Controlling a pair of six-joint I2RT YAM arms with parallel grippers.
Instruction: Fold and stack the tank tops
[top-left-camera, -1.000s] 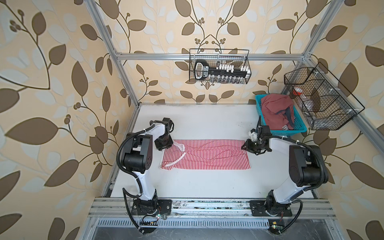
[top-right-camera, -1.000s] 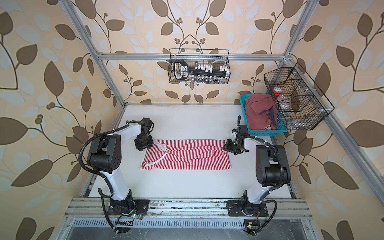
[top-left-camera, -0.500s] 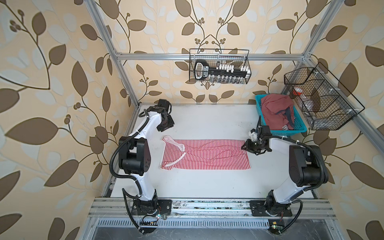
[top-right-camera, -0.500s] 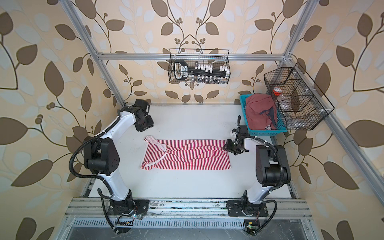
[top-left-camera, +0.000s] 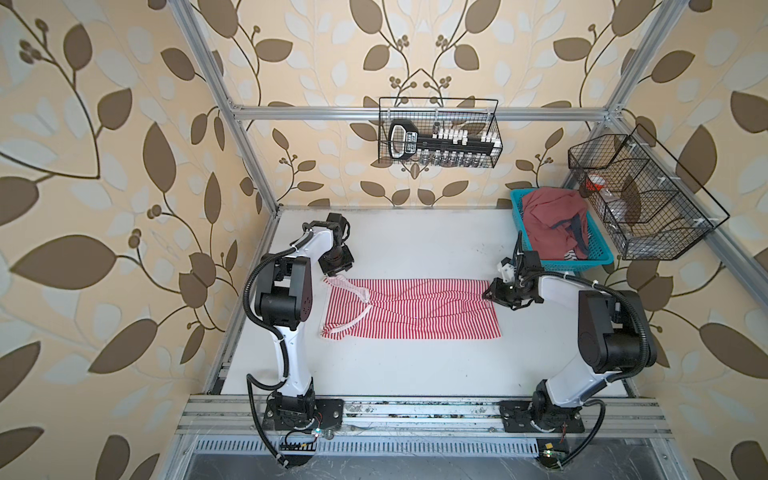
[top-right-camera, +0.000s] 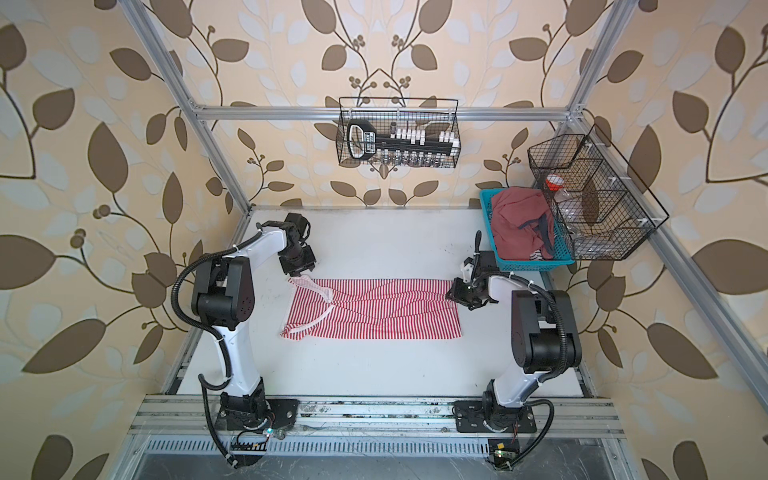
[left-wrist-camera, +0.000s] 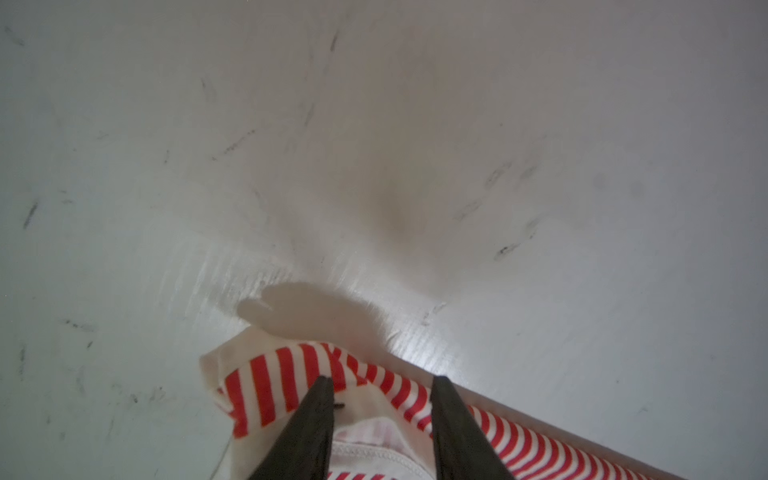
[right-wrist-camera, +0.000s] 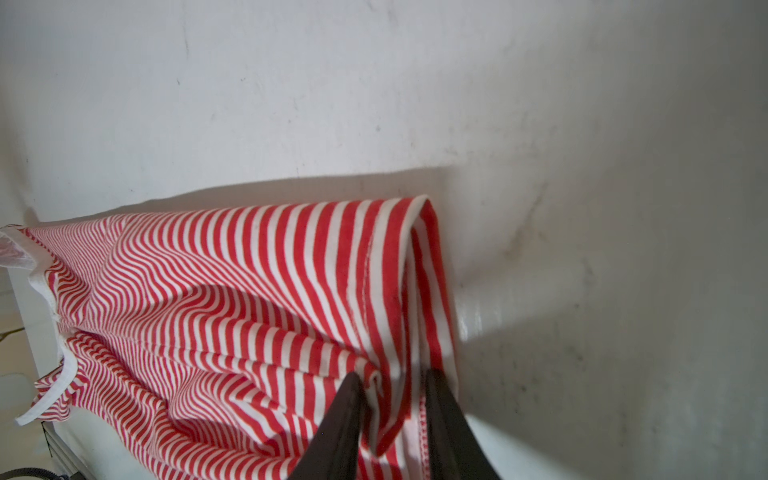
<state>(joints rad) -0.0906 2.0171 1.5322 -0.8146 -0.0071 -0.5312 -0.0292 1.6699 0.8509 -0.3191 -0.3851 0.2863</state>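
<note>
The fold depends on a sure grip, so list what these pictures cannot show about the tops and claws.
- Red tank top: crumpled in the blue basket; folds hide any print in both top views.
- Left claw: the base of its fingers; the left wrist view's edge cuts it off.
- Wire basket contents: too small behind mesh.

Table (top-left-camera: 415, 374): white, smooth, semi-gloss. Sheen streaks and dark scuffs show in the wrist views.
Striped tank top (top-left-camera: 415, 307) on the table: thin matt knit cloth, stitched hem, plain white binding.
Dusty-red tank top (top-left-camera: 544, 224): soft matt cloth, lying in a blue perforated plastic basket (top-left-camera: 518, 216) at the table's back right corner.
Back wire basket (top-left-camera: 436, 166) and side wire basket (top-left-camera: 665, 232) above the table's edges: black metal wire.
Frame (top-left-camera: 311, 113) around the table: satin silver metal.
Left gripper (left-wrist-camera: 382, 380), right gripper (right-wrist-camera: 392, 376): fingers (left-wrist-camera: 307, 428) matt black.
</note>
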